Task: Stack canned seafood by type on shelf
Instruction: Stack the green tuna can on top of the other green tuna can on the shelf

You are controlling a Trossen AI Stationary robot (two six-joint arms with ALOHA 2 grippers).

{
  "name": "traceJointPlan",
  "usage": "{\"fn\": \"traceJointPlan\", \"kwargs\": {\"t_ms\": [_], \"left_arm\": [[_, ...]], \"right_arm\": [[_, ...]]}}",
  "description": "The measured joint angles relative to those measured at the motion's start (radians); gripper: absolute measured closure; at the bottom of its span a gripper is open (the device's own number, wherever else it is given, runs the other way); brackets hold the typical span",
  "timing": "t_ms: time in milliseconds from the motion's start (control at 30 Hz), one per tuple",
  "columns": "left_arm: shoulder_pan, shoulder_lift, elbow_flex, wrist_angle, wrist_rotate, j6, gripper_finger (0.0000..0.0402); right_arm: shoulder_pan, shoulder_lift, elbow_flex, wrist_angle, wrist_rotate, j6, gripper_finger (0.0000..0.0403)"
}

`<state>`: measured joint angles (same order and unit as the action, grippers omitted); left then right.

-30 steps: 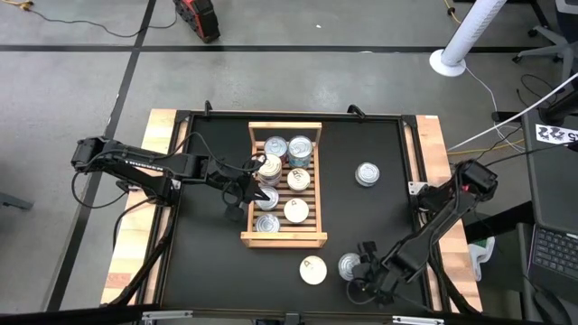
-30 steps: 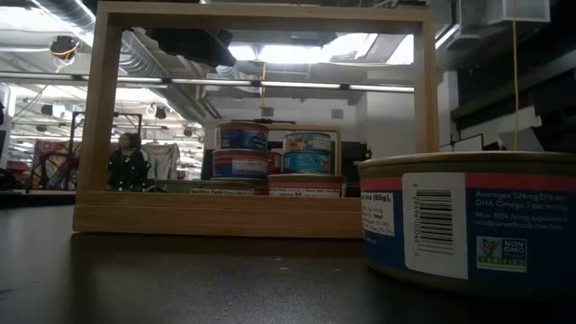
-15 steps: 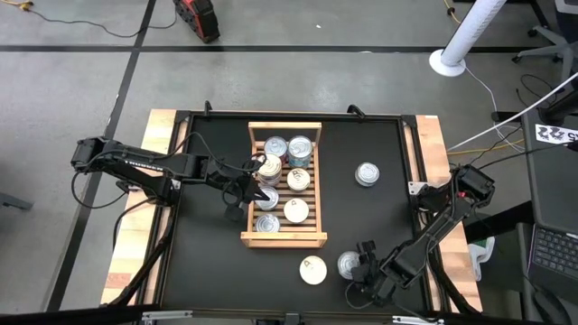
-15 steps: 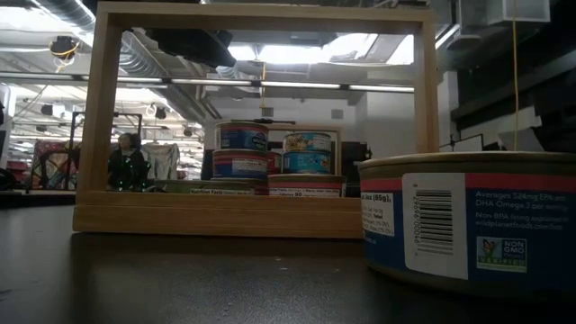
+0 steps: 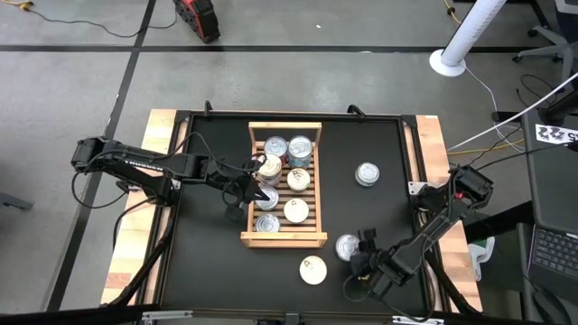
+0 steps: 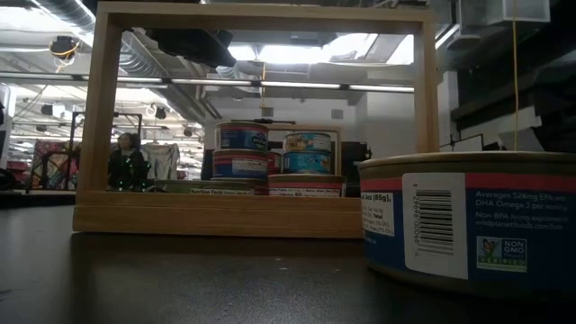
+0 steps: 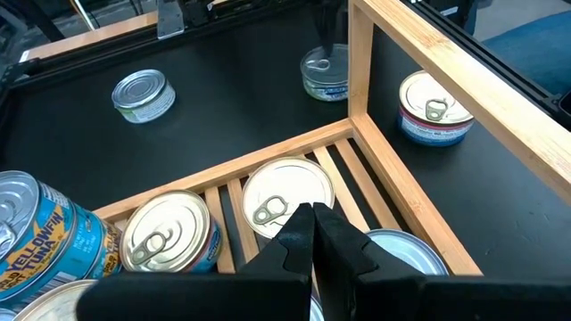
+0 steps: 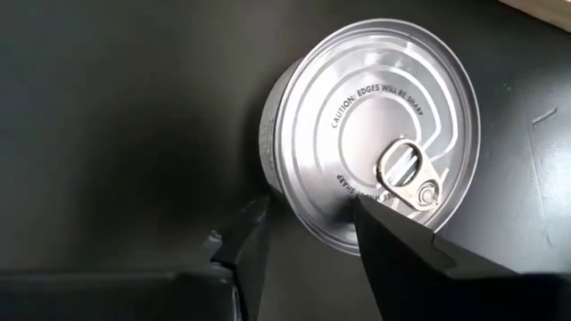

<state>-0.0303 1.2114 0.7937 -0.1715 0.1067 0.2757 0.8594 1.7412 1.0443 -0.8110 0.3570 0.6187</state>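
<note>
Shelf (image 5: 283, 239) part-filled; three tins loose on the table.
Several tins already stacked on it. Left gripper (image 5: 242, 190) pinched empty at its left edge. Right gripper (image 5: 361, 255) is open against the silver tin (image 5: 348, 246), standing just right of the near rail; cream-lid tin (image 5: 313, 270) and far tin (image 5: 367, 173) remain.

Right gripper (image 5: 354, 255) pushed silver tin (image 5: 347, 246) nearer shelf (image 5: 283, 237).

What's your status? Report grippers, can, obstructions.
Right gripper open at silver-lid can, just off shelf. Left gripper shut, over cans in the shelf. Cream-lid can sits close beside the silver-lid can.
</note>
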Motion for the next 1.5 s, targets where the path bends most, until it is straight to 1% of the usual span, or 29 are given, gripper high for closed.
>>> {"fn": "traceJointPlan", "kwargs": {"t_ms": [67,167,433,500,667,767,967,1333,1500], "left_arm": [[0.000,0.000,0.000,0.000,0.000,0.006,0.0402],[0.000,0.000,0.000,0.000,0.000,0.018,0.0402],[0.000,0.000,0.000,0.000,0.000,0.018,0.0402],[0.000,0.000,0.000,0.000,0.000,0.019,0.0402],[0.000,0.000,0.000,0.000,0.000,0.019,0.0402],[0.000,0.000,0.000,0.000,0.000,0.019,0.0402],[0.000,0.000,0.000,0.000,0.000,0.019,0.0402],[0.000,0.000,0.000,0.000,0.000,0.019,0.0402],[0.000,0.000,0.000,0.000,0.000,0.019,0.0402]], "right_arm": [[-0.010,0.000,0.000,0.000,0.003,-0.014,0.0251],[-0.025,0.000,0.000,0.001,0.013,-0.027,0.0279],[-0.061,-0.001,0.001,0.001,0.021,-0.030,0.0378],[-0.064,-0.002,0.002,0.001,0.026,-0.030,0.0395],[-0.076,-0.002,0.002,0.001,0.029,-0.025,0.0390],[-0.088,-0.003,0.002,0.001,0.029,-0.024,0.0399],[-0.113,-0.003,0.002,-0.007,0.036,-0.024,0.0400],[-0.135,-0.003,0.001,-0.094,0.046,-0.026,0.0401],[-0.148,-0.003,0.001,-0.114,0.052,-0.066,0.0402]]}}
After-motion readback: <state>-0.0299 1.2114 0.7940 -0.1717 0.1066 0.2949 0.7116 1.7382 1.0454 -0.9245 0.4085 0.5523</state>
